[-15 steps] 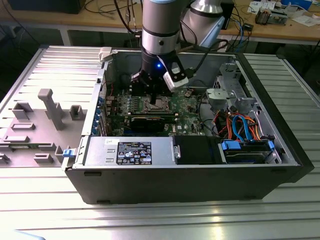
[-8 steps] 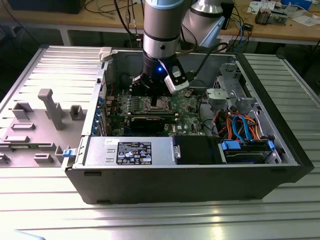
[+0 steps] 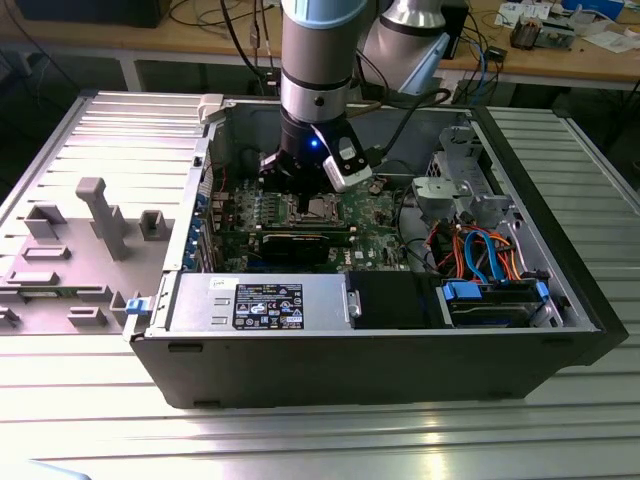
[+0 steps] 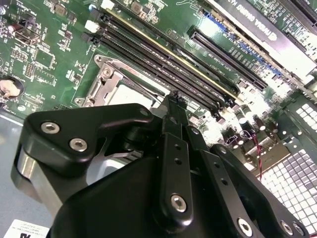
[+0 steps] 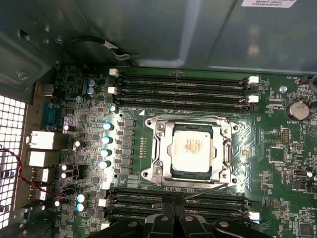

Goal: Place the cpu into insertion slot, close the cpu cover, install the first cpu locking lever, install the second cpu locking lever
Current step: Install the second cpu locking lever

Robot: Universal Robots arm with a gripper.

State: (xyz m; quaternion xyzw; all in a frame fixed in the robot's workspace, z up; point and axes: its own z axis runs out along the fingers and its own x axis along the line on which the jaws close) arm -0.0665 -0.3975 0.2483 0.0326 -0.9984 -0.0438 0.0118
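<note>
**Gripper poised over the seated cpu**

Exterior view: the gripper (image 3: 312, 192) hangs directly above the insertion slot (image 3: 320, 209).

First wrist view: the cpu (image 5: 192, 148) sits in the slot, the cpu cover (image 5: 192, 149) closed around it.

Second wrist view: fingers (image 4: 174, 106) drawn narrow, holding nothing.

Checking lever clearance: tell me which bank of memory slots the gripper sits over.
The bank below the insertion slot in the first wrist view, on the side away from the case wall. The gripper overlaps its slots; the other bank lies across the socket.
</note>
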